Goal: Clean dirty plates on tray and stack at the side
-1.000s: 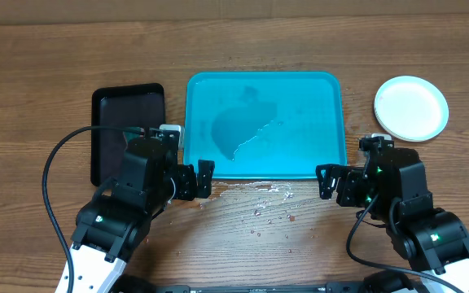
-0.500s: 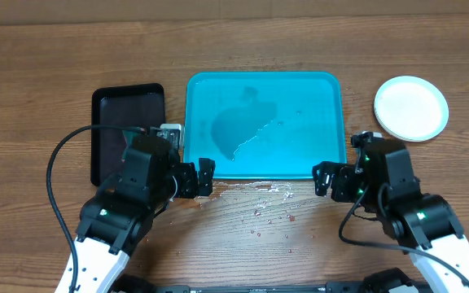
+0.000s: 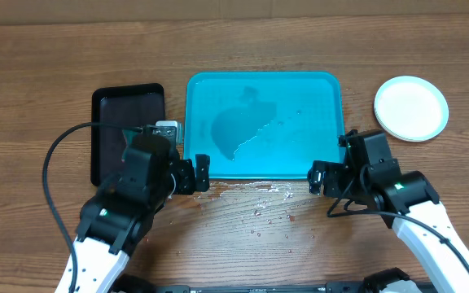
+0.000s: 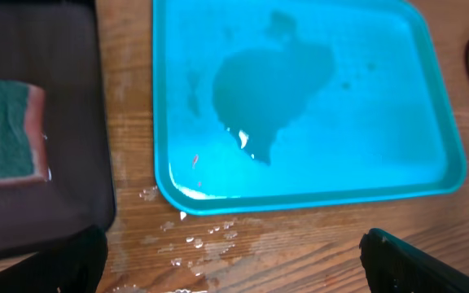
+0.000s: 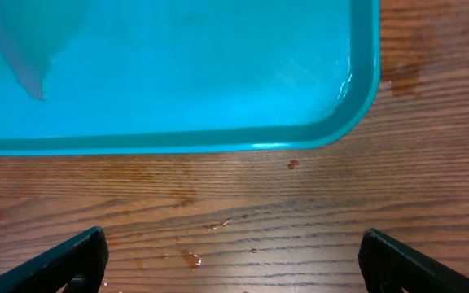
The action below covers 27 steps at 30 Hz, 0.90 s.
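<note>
**Status.** The tray (image 3: 324,89) lay at the centre of the desk (image 3: 55,57) and carried no plates. Its floor held only a puddle (image 3: 243,130) of water. The plates (image 3: 411,107) sat on the desk to the right of the tray, well apart from its rim. From above only a white top face showed. The number of plates beneath it could not be determined, and no red smear was visible on that face.

**Claws.** The left claw (image 3: 195,173) hovered at the near left corner of the tray, fingers apart and holding nothing. The right claw (image 3: 326,177) hovered at the near right corner, likewise spread and empty. Both wrist views confirmed this: each showed the fingers at opposite edges of the frame, with bare desk and the tray rim between them.

**Other items.** The sponge (image 4: 6,134) rested in the black tray (image 3: 129,102) to the left of the blue one, touched by neither claw. Droplets (image 3: 267,202), some reddish, lay on the desk just in front of the tray.

**Assessment.** Wiping and stacking appeared complete, or nearly so, since nothing dirty was left on the tray. Possible leftovers were the water on the tray and the spill on the desk. The task did not call for clearing either.
</note>
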### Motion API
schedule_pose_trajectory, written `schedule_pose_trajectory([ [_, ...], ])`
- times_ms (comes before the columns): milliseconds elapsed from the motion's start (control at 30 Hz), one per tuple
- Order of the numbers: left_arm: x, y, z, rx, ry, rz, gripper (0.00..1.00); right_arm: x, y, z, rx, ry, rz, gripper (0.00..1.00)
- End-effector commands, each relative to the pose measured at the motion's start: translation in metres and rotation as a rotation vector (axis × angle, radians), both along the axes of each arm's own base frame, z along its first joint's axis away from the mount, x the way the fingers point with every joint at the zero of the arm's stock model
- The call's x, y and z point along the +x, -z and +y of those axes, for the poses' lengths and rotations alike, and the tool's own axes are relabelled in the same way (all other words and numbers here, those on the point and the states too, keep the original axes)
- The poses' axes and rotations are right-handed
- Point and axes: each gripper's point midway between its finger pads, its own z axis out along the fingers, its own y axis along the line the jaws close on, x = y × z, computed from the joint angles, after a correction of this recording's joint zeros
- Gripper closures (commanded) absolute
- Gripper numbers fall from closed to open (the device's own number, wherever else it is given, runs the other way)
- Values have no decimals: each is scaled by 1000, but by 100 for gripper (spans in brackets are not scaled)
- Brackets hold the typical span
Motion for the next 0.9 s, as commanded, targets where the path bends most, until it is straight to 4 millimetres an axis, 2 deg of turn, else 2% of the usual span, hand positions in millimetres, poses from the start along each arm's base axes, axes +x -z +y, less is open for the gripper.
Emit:
schedule_pose_trajectory([
  [0, -4, -21, 4, -32, -21, -76, 0, 4, 1, 1, -9, 1, 4, 0],
  [67, -6, -36, 7, -54, -32, -134, 0, 4, 4, 0, -13, 1, 16, 0],
  [167, -4, -77, 20, -107, -79, -301, 0, 4, 6, 1, -15, 1, 24, 0],
  [300, -11, -121, 34, -174, -97, -495, 0, 4, 6, 1, -15, 1, 24, 0],
  [400, -20, -139, 38, -172, -58, -619, 0, 4, 7, 0, -16, 1, 24, 0],
  [500, -25, -133, 41, -189, -52, -678, 0, 4, 6, 1, -15, 1, 24, 0],
  [700, -28, -81, 46, -297, -110, -690, 0, 4, 7, 0, -15, 1, 25, 0],
  [867, -30, -46, 47, -316, -120, -703, 0, 4, 6, 1, -15, 1, 24, 0],
])
